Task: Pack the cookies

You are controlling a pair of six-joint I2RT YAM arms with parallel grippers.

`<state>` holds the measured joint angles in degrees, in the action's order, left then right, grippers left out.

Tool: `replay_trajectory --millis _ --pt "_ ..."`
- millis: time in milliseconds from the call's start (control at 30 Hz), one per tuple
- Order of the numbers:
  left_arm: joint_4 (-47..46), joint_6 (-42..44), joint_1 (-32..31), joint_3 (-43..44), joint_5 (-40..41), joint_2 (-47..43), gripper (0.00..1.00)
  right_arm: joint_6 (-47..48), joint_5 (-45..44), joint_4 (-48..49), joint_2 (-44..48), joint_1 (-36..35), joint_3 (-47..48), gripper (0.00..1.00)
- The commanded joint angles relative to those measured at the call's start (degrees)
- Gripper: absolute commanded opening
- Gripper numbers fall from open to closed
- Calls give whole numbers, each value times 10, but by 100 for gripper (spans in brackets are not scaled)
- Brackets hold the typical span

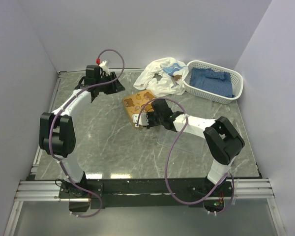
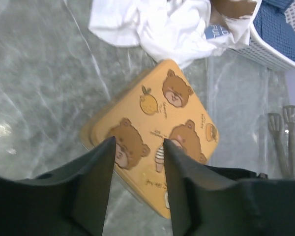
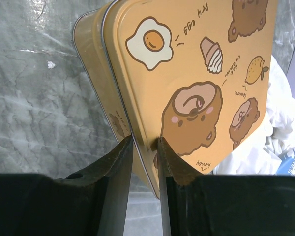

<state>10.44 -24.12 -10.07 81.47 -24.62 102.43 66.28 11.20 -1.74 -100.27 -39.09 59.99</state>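
A square orange tin with bear pictures (image 1: pixel 136 102) lies on the marble table; it also shows in the left wrist view (image 2: pixel 157 118). My right gripper (image 1: pixel 141 120) is shut on the near edge of its lid (image 3: pixel 196 59), one finger above and one under the rim (image 3: pixel 145 142). The tin's base (image 3: pixel 91 44) shows just beside the lid. My left gripper (image 1: pixel 113 84) is open and empty at the back left, close to the tin, its fingertips framing it from above (image 2: pixel 137 145). No cookies show; a brown patch inside the white bag (image 2: pixel 233 6) is unclear.
A crumpled white plastic bag (image 1: pixel 162 76) lies just behind the tin. A white basket with blue cloth (image 1: pixel 214 81) stands at the back right. A pair of grey tongs (image 2: pixel 280 135) lies right of the tin. Walls close the table's sides.
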Motion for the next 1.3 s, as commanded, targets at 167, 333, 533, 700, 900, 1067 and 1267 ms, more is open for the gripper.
replay_trajectory --millis 167,333,533,700,900,1067,1267 --pt "-44 -100 -68 -75 -58 13 18 -20 23 -33 -19 -7 13 33" --pt "-36 -118 -74 -129 -32 34 9 -26 24 -34 -17 -8 13 33" --pt "-72 -154 -70 -213 -31 72 2 -29 25 -34 -15 -8 8 33" --pt "-81 -155 -65 -207 -32 94 1 -43 35 -41 -7 -7 13 45" --pt "-83 -153 -62 -204 -34 102 2 -126 87 -102 54 16 70 64" --pt "-96 -155 -60 -212 -38 100 2 -218 176 -173 81 69 159 66" --pt "-99 -150 -60 -215 -37 87 3 -565 190 -110 4 138 266 54"
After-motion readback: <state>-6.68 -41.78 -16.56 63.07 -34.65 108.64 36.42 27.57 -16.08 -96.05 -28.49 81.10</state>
